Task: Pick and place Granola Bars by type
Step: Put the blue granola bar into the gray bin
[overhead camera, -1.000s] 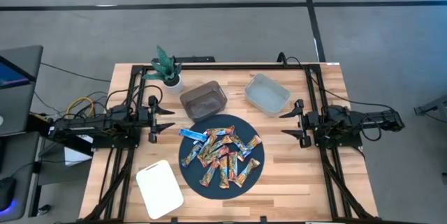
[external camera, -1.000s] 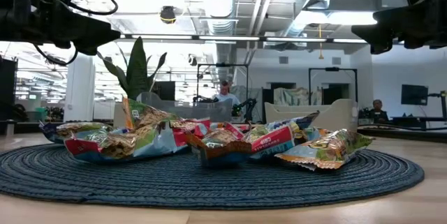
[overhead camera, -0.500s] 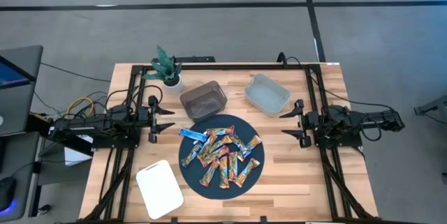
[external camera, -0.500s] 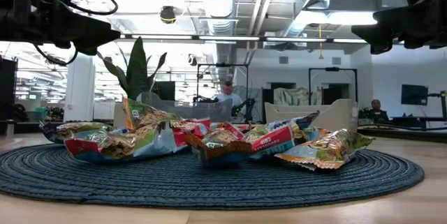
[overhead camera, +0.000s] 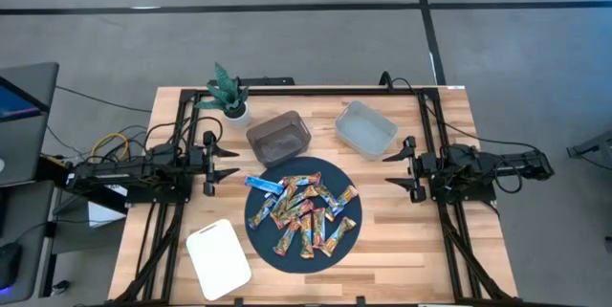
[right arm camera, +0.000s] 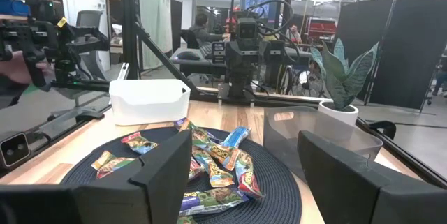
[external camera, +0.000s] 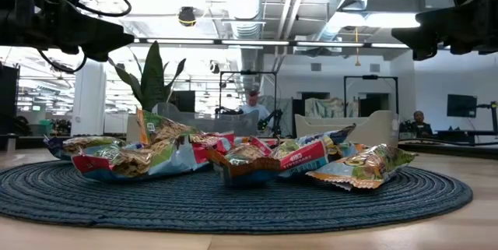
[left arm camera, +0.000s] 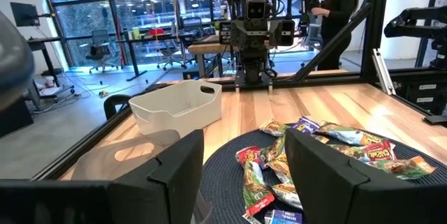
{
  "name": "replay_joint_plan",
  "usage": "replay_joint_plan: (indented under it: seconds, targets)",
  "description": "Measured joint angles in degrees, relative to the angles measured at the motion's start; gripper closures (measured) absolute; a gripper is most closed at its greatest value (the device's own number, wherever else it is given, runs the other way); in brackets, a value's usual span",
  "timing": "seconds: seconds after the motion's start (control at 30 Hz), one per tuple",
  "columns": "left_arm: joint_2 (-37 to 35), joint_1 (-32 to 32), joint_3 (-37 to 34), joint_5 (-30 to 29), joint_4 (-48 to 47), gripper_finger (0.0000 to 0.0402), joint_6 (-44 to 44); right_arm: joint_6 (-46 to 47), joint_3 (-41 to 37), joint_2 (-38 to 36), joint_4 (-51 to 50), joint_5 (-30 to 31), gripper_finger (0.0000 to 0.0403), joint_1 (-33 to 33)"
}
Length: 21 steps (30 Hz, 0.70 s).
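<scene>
Several granola bars [overhead camera: 304, 213] in shiny blue, orange and red wrappers lie in a loose heap on a round dark woven mat [overhead camera: 350, 240] at the table's middle; the low view shows the heap of bars [external camera: 233, 156] from the side. My left gripper [overhead camera: 226, 164] hangs open above the table, left of the mat, pointing level toward it. My right gripper [overhead camera: 397, 170] hangs open to the right of the mat, also level. In each wrist view the bars [left arm camera: 300, 151] [right arm camera: 209, 165] lie ahead, beyond the open fingers.
A dark grey bin [overhead camera: 278, 138] and a pale translucent bin [overhead camera: 365, 128] stand beyond the mat. A small potted plant [overhead camera: 228, 92] is at the far left, a white bin at the near left. People show in the room beyond.
</scene>
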Motion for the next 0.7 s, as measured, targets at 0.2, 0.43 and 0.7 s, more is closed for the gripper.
replay_joint_plan:
  seconds: [0.2, 0.43, 0.7]
  targets:
    - [0.02, 0.00, 0.00, 0.62, 0.09, 0.0205, -0.38, -0.14, 0.00, -0.01, 0.00, 0.00, 0.0148, 0.02]
    - [0.01, 0.00, 0.01, 0.97, 0.02, 0.0205, -0.53, -2.00, -0.01, 0.00, 0.00, 0.00, 0.0148, 0.02]
    - [0.01, 0.00, 0.01, 1.00, 0.02, 0.0205, -0.53, -2.03, 0.00, 0.00, 0.92, 0.00, 0.0148, 0.00]
